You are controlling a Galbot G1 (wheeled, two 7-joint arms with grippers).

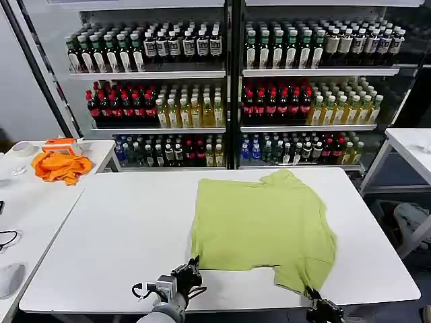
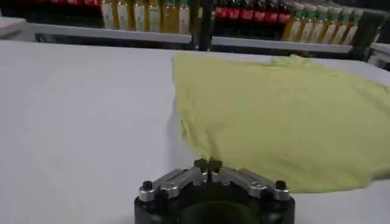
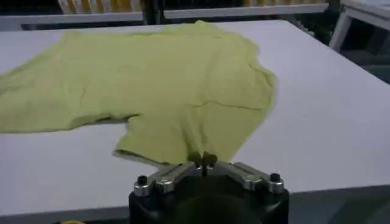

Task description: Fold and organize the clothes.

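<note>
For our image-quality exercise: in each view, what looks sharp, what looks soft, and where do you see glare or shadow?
Head view: T-shirt crisp, lighting even, faint sheen on the table. Left wrist view: left gripper sharp, shelf bottles soft, table washed pale. Right wrist view: right gripper sharp, thin shadow under the shirt's near hem.

This looks like a shop mock-up set inside a lab or test room. Along the back stand tall drink shelves [image 1: 229, 70] with white boards and black uprights, stocked in neat retail rows: dark white-capped bottles [image 1: 145, 47] on top, red bottles [image 1: 276, 101] and yellow bottles [image 1: 185, 111] in the middle, mixed small ones lower down. In front stand plain white work tables, a large central tabletop [image 1: 114, 229] with side tables [image 1: 27, 195] close by, more workbench than sales counter.
</note>
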